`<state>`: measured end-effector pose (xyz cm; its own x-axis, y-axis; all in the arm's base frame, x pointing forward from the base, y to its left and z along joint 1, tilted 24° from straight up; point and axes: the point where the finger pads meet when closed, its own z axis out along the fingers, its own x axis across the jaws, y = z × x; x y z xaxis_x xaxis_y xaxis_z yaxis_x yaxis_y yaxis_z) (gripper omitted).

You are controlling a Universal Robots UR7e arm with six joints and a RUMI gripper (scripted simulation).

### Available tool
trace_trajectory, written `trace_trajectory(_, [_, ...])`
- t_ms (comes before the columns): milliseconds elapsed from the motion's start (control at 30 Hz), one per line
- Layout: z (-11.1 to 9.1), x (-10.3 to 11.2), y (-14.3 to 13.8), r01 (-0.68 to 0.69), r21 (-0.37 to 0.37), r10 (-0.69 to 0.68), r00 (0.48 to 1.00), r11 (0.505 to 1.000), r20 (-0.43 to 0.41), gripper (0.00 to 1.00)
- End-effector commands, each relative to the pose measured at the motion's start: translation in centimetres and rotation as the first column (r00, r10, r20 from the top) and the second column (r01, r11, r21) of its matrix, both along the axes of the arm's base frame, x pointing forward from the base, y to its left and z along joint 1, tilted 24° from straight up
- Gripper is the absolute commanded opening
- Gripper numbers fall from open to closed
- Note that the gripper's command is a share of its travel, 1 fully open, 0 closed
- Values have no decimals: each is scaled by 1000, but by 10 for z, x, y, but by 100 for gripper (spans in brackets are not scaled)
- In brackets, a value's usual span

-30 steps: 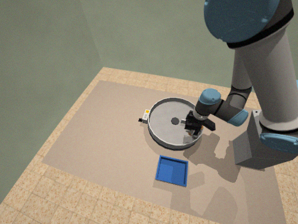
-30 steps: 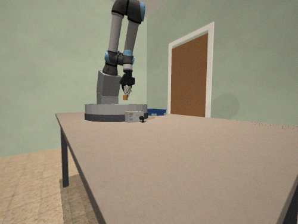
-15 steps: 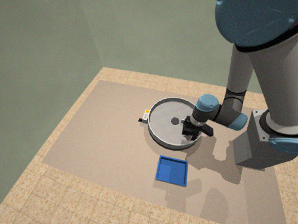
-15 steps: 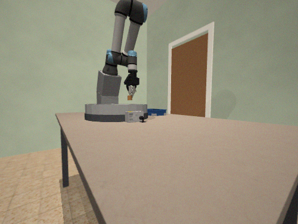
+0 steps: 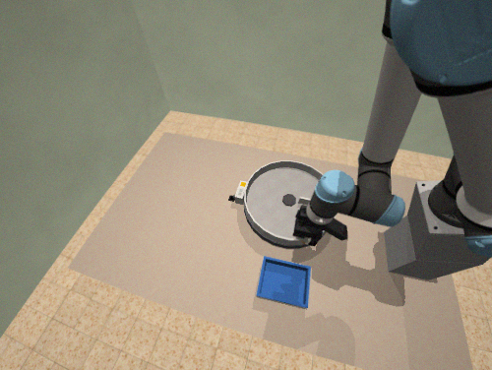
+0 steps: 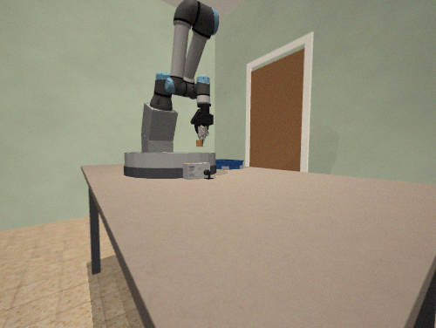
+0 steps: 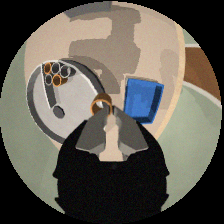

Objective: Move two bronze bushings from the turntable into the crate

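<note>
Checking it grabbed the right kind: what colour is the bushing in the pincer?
Bronze, an orange-brown ring held at the pincer tips; clearest in the wrist view.
</note>
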<state>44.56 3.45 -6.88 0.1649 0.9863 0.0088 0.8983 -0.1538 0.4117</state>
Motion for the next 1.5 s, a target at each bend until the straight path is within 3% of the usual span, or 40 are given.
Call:
trace_trajectory(0, [3, 10, 20, 2, -2, -2, 1000, 1000, -2, 0])
trace_trajectory(900, [17, 57, 120, 2, -2, -2, 1000, 1000, -2, 0])
trace_trajectory(1467, [19, 66, 139, 2, -2, -2, 1000, 1000, -2, 0])
